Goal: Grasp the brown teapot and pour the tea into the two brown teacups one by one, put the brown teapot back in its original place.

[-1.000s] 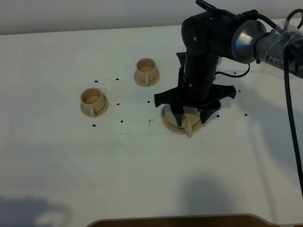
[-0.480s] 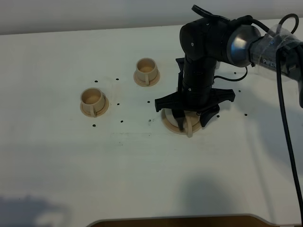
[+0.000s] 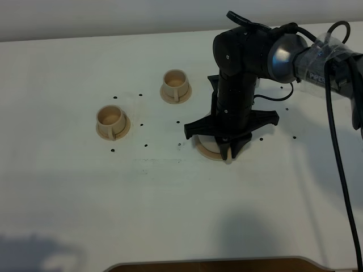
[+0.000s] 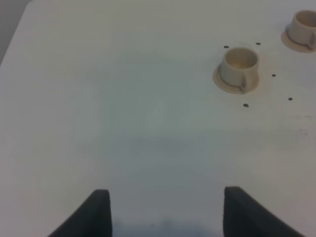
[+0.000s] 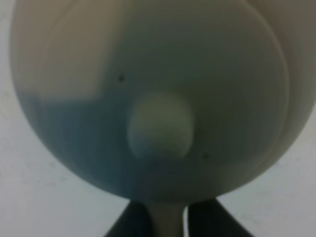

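The brown teapot (image 5: 158, 98) fills the right wrist view, its knobbed lid facing the camera. It stands on the wide saucer disc (image 3: 203, 148). My right gripper (image 3: 228, 148) hangs straight over it and hides most of it in the high view. The gripper's fingers (image 5: 136, 222) are shut on the loop handle (image 5: 168, 219), and the handle's tip (image 3: 228, 156) pokes out towards the table's front. The two brown teacups (image 3: 111, 120) (image 3: 176, 85) stand to the left, apart from the arm. My left gripper (image 4: 165, 212) is open over bare table, with one teacup (image 4: 239, 69) ahead of it.
The white table (image 3: 170, 192) carries small black dot marks (image 3: 146, 144) around the cups. The right arm's cable (image 3: 334, 141) hangs down at the right. The table's front edge (image 3: 215, 262) runs along the bottom of the high view.
My right gripper's fingers have shut on the teapot's handle; one second ago they stood wide apart over the teapot. The cups have not moved.
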Tool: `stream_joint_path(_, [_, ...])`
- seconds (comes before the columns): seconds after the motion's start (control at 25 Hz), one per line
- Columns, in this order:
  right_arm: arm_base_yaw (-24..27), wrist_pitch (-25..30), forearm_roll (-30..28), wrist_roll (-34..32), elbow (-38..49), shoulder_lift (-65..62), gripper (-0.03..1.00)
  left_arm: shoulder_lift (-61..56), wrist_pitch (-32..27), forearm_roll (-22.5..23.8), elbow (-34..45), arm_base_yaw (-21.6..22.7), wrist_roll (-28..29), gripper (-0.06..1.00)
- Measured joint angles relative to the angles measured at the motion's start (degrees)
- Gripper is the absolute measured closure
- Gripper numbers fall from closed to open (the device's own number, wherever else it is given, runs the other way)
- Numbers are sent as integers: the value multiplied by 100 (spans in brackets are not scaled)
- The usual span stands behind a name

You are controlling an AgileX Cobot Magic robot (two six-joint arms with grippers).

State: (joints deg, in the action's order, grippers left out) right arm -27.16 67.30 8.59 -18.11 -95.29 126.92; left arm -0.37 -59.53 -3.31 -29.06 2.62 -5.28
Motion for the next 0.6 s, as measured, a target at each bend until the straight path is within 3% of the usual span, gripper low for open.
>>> stream_joint_path(0.4, [0, 42, -11, 225, -6, 0, 85, 0, 0, 0, 0, 0, 0, 41])
stream_joint_path(0.6, [-73, 47, -286, 244, -6, -136, 85, 0, 0, 0, 0, 0, 0, 41])
